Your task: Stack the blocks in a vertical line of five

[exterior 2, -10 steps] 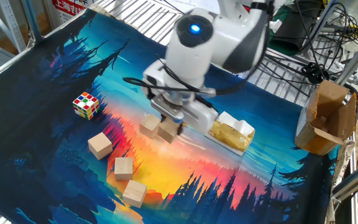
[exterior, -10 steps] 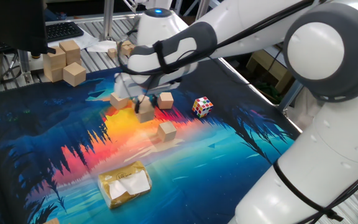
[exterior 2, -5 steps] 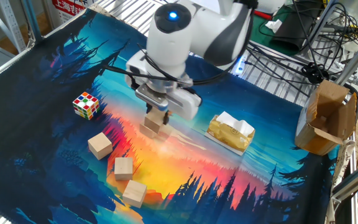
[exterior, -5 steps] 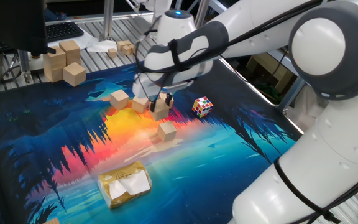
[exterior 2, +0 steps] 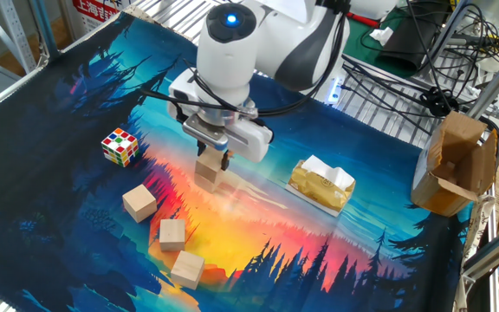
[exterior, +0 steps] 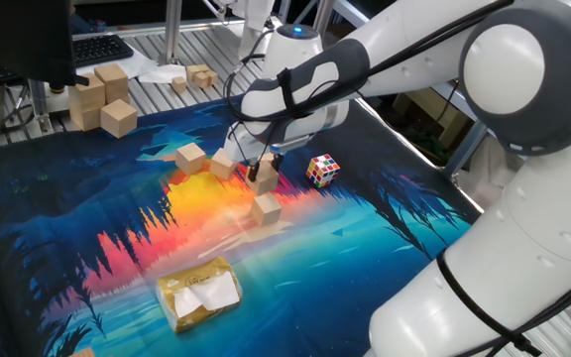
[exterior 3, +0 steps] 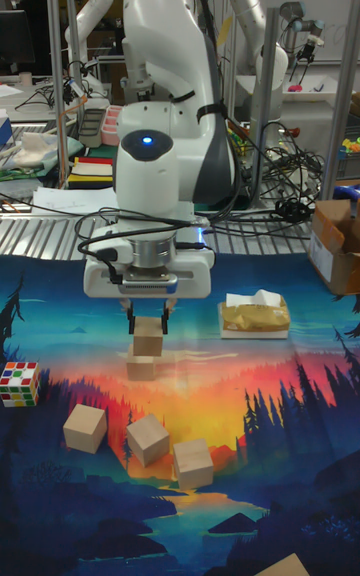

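My arm (exterior: pixel 414 59) reaches over the mat (exterior 2: pixel 76 104). My pincer (exterior 3: pixel 148 320) clamps one block (exterior 3: pixel 148 337), directly above a second block (exterior 3: pixel 141 368). Three loose blocks (exterior 3: pixel 148 439) lie below. Puzzle cube (exterior 3: pixel 20 383) far left. Readable red Chinese writing on a box off the mat.

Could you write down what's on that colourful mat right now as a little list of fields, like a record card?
gripper: shut on a small wooden block, directly over another block
held block: on or just above the lower block; contact cannot be told
lower block: on the mat
loose blocks: three, lying apart
stack so far: two at most
puzzle cube: multicoloured, off to one side
yellow packet: beside the arm
mat: painted sunset forest scene
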`<move>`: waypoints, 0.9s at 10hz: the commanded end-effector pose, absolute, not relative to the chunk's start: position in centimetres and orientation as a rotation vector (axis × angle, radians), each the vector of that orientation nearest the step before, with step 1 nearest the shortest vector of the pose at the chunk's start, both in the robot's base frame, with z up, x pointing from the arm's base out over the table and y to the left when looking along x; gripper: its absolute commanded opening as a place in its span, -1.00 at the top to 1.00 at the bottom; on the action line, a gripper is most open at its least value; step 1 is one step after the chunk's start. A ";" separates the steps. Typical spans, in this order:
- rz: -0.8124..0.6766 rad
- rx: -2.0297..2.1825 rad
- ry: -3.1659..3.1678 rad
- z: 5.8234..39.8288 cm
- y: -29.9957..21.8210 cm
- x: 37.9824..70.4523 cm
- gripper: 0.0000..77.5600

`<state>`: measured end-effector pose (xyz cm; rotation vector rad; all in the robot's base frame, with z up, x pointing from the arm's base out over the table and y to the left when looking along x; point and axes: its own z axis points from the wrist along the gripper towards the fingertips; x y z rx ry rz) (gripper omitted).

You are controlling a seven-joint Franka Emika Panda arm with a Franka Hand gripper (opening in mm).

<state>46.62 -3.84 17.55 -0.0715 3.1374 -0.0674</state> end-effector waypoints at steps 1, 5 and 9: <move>-0.065 -0.074 3.135 17.6 -3.9 46.7 0.97; -0.059 -0.052 3.136 17.6 -3.9 46.6 0.97; -0.059 -0.027 3.145 17.6 -3.9 46.6 0.97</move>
